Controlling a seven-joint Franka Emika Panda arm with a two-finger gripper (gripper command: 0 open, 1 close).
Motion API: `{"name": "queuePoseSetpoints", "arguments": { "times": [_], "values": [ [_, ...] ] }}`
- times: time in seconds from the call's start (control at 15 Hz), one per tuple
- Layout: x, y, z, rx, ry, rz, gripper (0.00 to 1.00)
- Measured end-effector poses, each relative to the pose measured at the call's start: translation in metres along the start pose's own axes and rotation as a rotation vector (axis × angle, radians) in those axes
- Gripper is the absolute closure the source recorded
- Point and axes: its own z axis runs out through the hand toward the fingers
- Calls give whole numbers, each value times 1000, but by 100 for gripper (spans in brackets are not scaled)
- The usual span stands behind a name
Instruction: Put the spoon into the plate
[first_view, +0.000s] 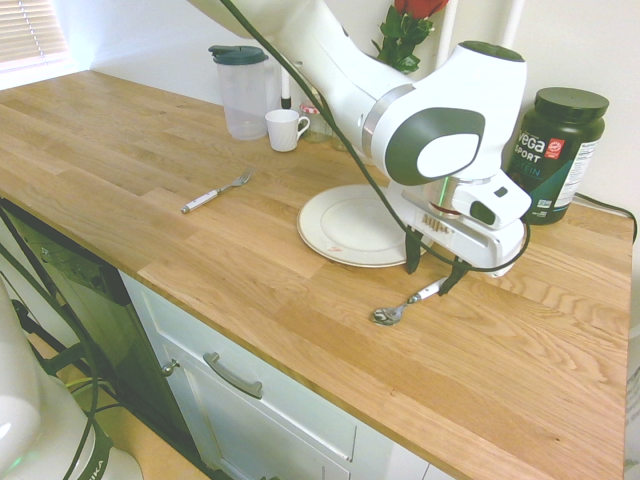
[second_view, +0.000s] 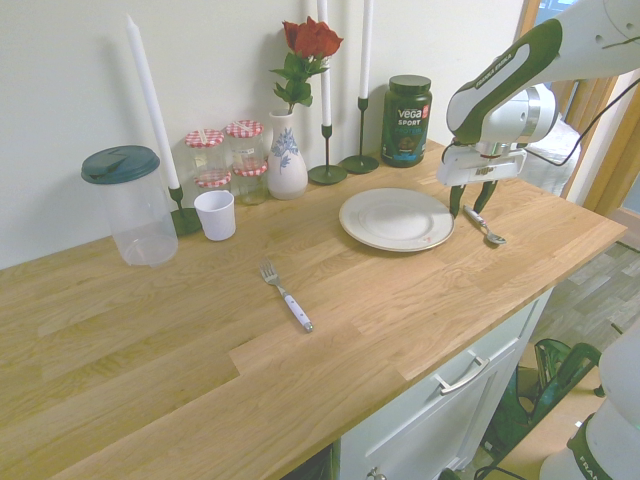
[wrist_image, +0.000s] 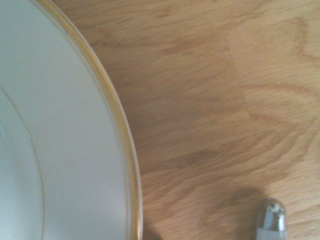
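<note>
One gripper (first_view: 436, 268), right of centre in the first exterior view, fingers spread apart and pointing down, straddling the white handle of the spoon (first_view: 405, 305) without closing on it. Spoon lying flat on the wooden counter (first_view: 150, 160), shiny bowl toward the lower left, handle toward the upper right under the fingers; just beside the plate (first_view: 345, 225), outside its rim, not on it. Same in the second exterior view: gripper (second_view: 469, 203) at upper right, spoon (second_view: 487, 231) on the wood to the right of the plate (second_view: 395, 219). Plate empty, white with a thin darker edge line. Wrist view: plate rim (wrist_image: 65, 140) filling the left side, metal-tipped handle end of the spoon (wrist_image: 271, 220) at the lower right edge, wood grain between. Elsewhere: white-handled fork (second_view: 287, 296) at centre, well apart from the plate; white cup (second_view: 215, 214) and lidded clear pitcher (second_view: 130, 205) at left; vase with red rose (second_view: 290, 120), jars with checked lids (second_view: 228, 155), dark supplement tub (second_view: 407, 120) along the wall.
</note>
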Motion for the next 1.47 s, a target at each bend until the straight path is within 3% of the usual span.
{"name": "queuePoseSetpoints", "arguments": {
  "times": [1.07, 1.2, 1.47],
  "values": [
    [9, -9, -1, 2, 4, 2, 100],
    [18, -14, -15, 14, 9, 10, 100],
    [35, -29, -88, 67, 43, 4, 100]
  ]
}}
